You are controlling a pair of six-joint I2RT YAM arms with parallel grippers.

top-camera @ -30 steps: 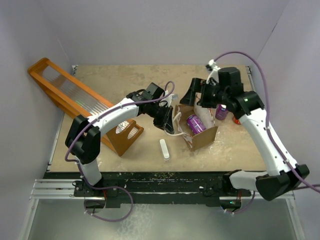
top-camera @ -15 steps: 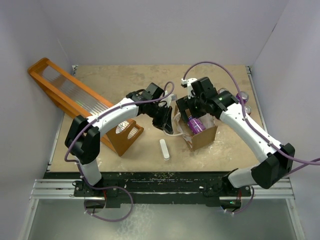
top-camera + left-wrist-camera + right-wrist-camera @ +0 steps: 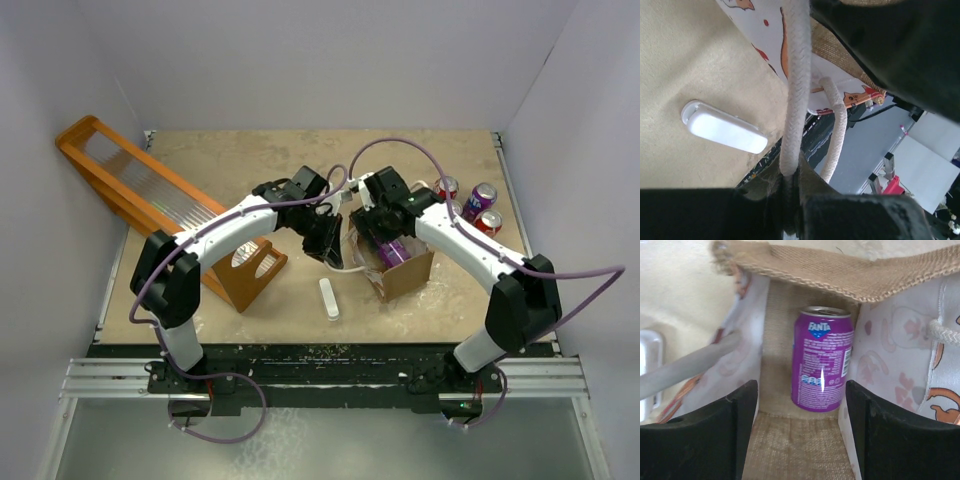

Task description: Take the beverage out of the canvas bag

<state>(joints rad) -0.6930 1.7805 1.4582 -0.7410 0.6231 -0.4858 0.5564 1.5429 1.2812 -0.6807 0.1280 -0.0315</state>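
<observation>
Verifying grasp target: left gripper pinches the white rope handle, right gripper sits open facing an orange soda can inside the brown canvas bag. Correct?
No: the soda can is purple, not orange; the right wrist view shows it inside the brown canvas bag. The left gripper does pinch the white rope handle, and the right gripper is open.

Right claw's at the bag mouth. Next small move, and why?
Probably ease the right claw deeper into the canvas bag until it straddles the purple Fanta can: the jaws stand open, the can lies beyond them, untouched, and the left claw is pinching the rope handle.
</observation>
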